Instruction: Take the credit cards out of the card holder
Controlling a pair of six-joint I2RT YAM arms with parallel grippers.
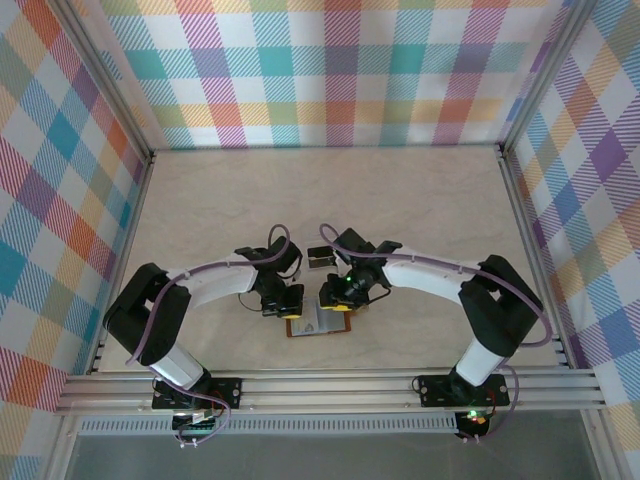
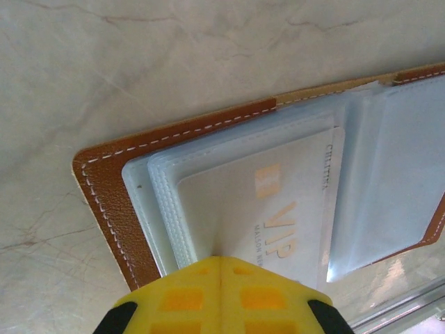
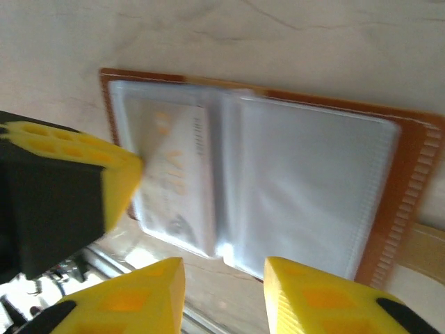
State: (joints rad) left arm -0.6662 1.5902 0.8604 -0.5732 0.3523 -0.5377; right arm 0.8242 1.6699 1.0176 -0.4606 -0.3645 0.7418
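The brown leather card holder [image 1: 318, 323] lies open on the table between the arms, its pale blue pockets facing up. In the left wrist view a pale credit card [image 2: 278, 209] marked VIP sits inside the left pocket, framed by the leather edge of the card holder [image 2: 111, 188]. My left gripper [image 2: 221, 261] is shut, its tips pressing on that pocket. My right gripper [image 3: 224, 278] is open over the card holder's far edge, with only table between its fingers. The VIP credit card [image 3: 177, 167] lies to its left. Another small credit card [image 1: 320, 260] lies on the table behind the grippers.
A metal rail [image 1: 330, 385] runs along the table's near edge, close to the card holder. Checked walls [image 1: 70, 200] close the sides and back. The beige table [image 1: 320, 200] stretches out beyond the arms.
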